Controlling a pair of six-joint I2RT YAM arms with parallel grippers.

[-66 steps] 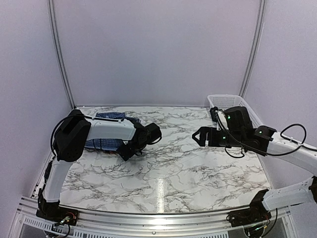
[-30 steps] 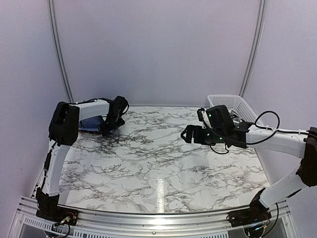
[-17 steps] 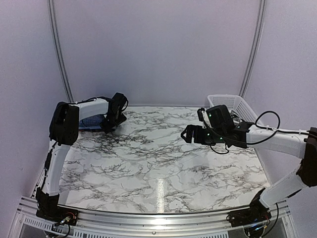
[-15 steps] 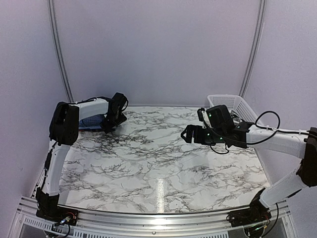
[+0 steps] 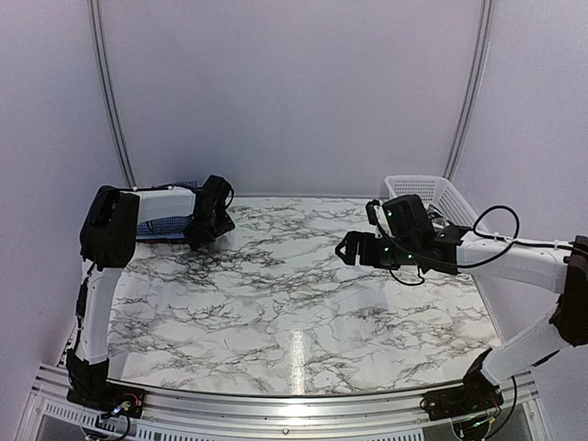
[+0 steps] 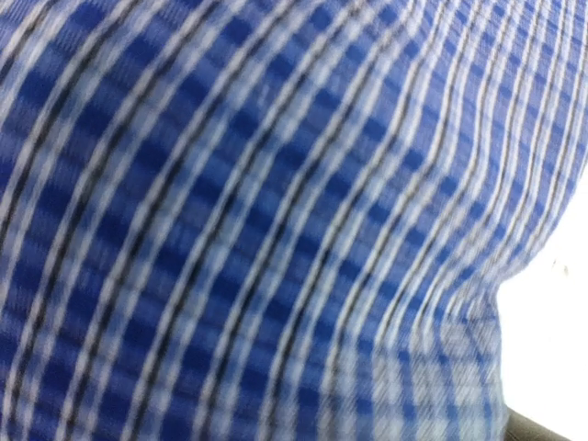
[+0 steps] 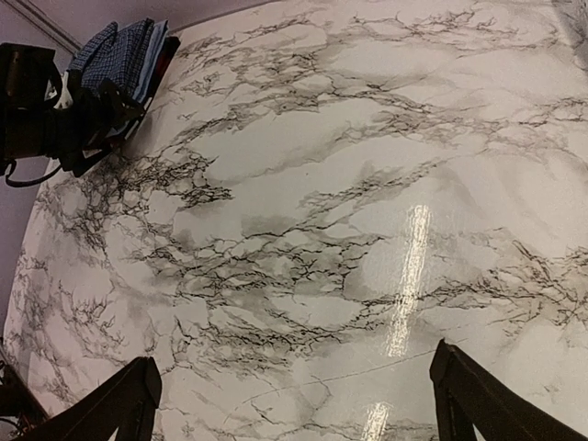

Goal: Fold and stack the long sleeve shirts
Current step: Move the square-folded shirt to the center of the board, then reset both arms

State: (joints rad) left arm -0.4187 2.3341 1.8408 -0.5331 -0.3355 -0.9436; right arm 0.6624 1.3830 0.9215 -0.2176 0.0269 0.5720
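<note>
A stack of folded shirts (image 5: 168,223) lies in the back left corner of the marble table (image 5: 303,303), the navy checked shirt on top. In the right wrist view the stack (image 7: 124,48) shows navy check above a light blue layer and a dark red edge. My left gripper (image 5: 200,231) presses against the stack's right side. The navy checked cloth (image 6: 276,220) fills the left wrist view and hides the fingers. My right gripper (image 5: 347,250) hovers open and empty over the table's middle right, and it is also seen in its own wrist view (image 7: 299,395). No black-and-white checked shirt shows.
A white lattice basket (image 5: 432,191) stands at the back right behind my right arm. Purple walls close in the table at the back and sides. The left arm (image 7: 55,115) lies along the table's left side next to the stack.
My left gripper has pushed the stack, navy checked shirt on top, from the left middle of the table into the back left corner. My right gripper has shifted a little left.
</note>
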